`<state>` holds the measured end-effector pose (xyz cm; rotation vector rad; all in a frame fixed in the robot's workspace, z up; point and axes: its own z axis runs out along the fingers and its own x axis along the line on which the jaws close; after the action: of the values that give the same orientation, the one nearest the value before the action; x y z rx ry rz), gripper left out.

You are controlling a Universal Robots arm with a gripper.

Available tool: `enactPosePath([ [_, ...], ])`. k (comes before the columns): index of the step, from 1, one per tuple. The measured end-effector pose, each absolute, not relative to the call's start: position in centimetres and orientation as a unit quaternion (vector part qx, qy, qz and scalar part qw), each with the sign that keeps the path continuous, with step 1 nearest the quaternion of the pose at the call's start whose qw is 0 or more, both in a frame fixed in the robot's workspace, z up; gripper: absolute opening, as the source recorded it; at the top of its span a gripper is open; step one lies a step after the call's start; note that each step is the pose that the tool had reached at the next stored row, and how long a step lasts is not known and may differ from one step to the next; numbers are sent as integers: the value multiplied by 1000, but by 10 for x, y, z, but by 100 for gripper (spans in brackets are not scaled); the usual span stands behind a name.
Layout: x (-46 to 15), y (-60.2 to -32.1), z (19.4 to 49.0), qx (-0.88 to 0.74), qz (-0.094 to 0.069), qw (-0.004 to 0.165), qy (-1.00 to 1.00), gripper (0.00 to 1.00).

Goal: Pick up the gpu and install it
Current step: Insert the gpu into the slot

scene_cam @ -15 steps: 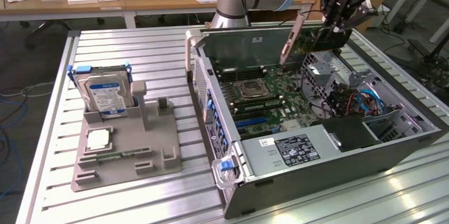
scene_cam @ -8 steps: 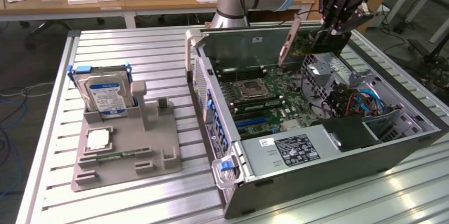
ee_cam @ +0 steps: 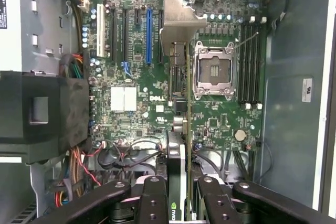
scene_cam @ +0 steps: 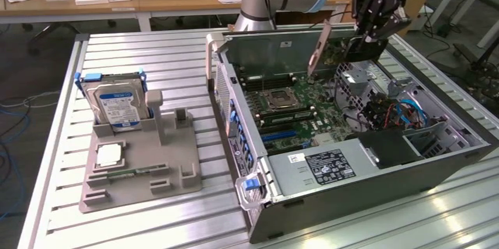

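- The pincer hangs over the far end of the open computer case and is clenched on the gpu.
- The gpu is in the air above the motherboard, standing on its edge. It does not sit in any slot.
- Its silver bracket points to the exterior view's left, away from the pincer.
- In the wrist view, the gpu is seen edge-on between the black fingers, with the bracket at its far end.
- Below it in this view are the blue slot on one side and the CPU socket on the other side.
- On the exterior view's left, well apart from the case, a grey holder lies on the metal counter.
- A hard drive with a blue-white label stands upright in this holder.
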<state>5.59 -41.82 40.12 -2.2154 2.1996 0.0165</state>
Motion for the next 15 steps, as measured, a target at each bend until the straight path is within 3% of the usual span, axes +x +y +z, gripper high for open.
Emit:
enactPosePath([
  [15, 50, -418, 377, -710, 4, 11, 705, 27],
])
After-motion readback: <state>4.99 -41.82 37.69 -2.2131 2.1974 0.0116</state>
